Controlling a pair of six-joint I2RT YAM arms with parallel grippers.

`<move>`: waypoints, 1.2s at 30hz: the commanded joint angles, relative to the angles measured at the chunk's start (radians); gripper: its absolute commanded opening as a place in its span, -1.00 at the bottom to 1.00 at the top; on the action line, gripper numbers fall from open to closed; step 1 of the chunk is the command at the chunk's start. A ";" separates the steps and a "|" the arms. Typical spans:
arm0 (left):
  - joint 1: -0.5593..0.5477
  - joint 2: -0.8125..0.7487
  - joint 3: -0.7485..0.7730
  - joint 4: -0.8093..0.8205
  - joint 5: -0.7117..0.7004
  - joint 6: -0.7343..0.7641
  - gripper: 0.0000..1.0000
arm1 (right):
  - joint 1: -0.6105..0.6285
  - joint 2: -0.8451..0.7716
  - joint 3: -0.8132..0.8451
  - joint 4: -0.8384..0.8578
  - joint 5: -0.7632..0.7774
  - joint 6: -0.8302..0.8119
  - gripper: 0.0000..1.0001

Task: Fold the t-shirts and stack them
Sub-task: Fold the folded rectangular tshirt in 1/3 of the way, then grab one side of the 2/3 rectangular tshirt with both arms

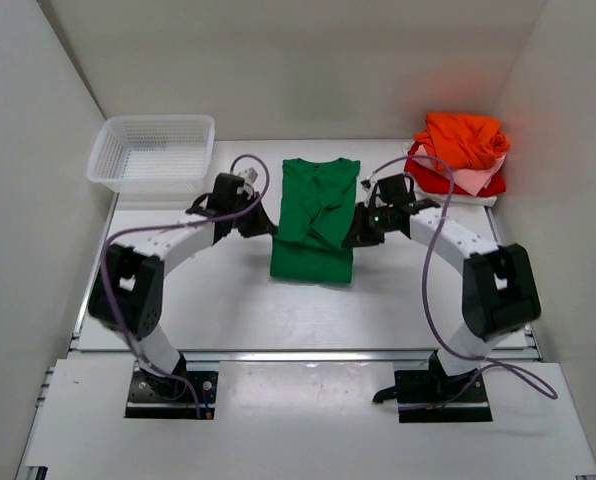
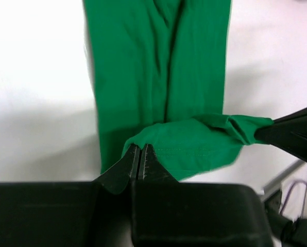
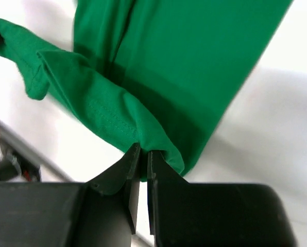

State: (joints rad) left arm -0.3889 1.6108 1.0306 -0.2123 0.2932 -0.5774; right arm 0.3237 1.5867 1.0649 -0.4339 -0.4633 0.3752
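A bright green t-shirt (image 1: 316, 225) lies in the middle of the table as a long narrow strip, its neck at the far end. My left gripper (image 1: 272, 228) is at the strip's left side and my right gripper (image 1: 352, 236) at its right side. In the left wrist view the left gripper (image 2: 139, 150) is shut on a stitched edge of the green t-shirt (image 2: 158, 62). The right wrist view has the right gripper (image 3: 143, 153) shut on the same edge of the green t-shirt (image 3: 194, 67). That edge hangs raised between the two grippers, above the flat cloth. Orange, pale pink and red t-shirts (image 1: 460, 148) are piled at the back right.
A white mesh basket (image 1: 154, 152) stands at the back left corner. White walls close in the table on the left, back and right. The arms' bases (image 1: 168, 385) sit at the near edge.
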 commanded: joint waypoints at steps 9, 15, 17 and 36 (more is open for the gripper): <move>0.156 0.281 0.303 0.152 0.162 -0.041 0.05 | -0.097 0.216 0.257 0.087 0.213 -0.030 0.05; 0.079 0.030 -0.031 0.178 0.059 0.002 0.06 | 0.009 0.021 -0.016 0.173 0.320 0.108 0.04; -0.005 -0.057 -0.200 0.246 -0.023 -0.010 0.10 | 0.066 -0.075 -0.133 0.237 0.369 0.169 0.00; -0.199 -0.045 -0.380 0.425 -0.318 -0.087 0.11 | 0.251 -0.074 -0.384 0.394 0.506 0.353 -0.04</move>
State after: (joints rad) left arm -0.5747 1.5406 0.6357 0.1783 -0.0154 -0.6464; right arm 0.5629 1.4929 0.6968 -0.0895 0.0158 0.6964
